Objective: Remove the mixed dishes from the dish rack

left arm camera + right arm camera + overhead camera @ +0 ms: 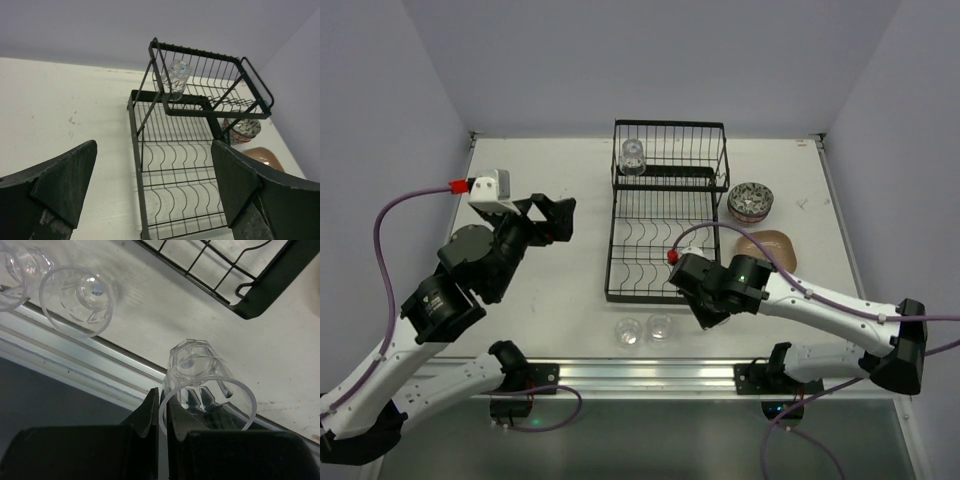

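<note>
**Glass pinched by its rim in the right claw, near the counter's front edge**

The right claw [161, 405] is closed tight on the wall of a clear glass [200, 375], with one finger inside the rim. Whether its base is touching the counter [550, 290] cannot be told. Two more glasses [80, 300] are stood just to this claw's left. Beyond it the dish rack [611, 240] is seen with one glass [632, 157] on its upper shelf and bare plate slots. Patterned bowls [751, 201] and a brown plate [772, 245] are set past the claw's right. The left claw [154, 167] is spread wide and empty. So thin a hold could let the glass be swung, dropped, or tipped off the edge.
</note>
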You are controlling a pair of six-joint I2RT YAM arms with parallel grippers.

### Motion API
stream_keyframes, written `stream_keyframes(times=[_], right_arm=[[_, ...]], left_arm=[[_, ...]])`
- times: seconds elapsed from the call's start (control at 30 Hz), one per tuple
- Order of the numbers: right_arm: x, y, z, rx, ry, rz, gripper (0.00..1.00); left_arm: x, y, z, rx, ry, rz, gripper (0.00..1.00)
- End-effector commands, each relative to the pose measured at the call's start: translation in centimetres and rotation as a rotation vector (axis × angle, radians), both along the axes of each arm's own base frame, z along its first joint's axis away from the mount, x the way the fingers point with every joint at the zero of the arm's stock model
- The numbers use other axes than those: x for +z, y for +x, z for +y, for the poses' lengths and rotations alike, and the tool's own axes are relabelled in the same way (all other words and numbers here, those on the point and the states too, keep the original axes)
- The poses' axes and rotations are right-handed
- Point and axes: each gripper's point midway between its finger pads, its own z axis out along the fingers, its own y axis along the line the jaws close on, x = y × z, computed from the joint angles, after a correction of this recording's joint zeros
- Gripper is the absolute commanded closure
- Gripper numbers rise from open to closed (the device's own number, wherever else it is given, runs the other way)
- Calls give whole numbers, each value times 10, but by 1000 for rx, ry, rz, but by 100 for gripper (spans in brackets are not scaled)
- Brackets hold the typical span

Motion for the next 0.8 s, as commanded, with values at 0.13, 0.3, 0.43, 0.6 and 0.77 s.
stream_keyframes(times=[0.13, 0.3, 0.43, 0.6, 0.77], right_arm=[[-18, -11, 28, 63, 4, -15, 100], [-35, -11, 36, 76, -9, -33, 100], [-48, -10, 44, 90, 5, -34, 100], [-63, -14, 47, 113, -2, -4, 99], [-78, -19, 56, 139, 5, 34, 96]], left_arm=[[-16, -5, 33, 84, 214, 34, 0], [-25, -6, 40, 99, 262, 40, 0], [-30, -8, 42, 99, 281, 40, 0], [-34, -8, 45, 107, 293, 40, 0], [-37, -8, 46, 107, 304, 43, 0]])
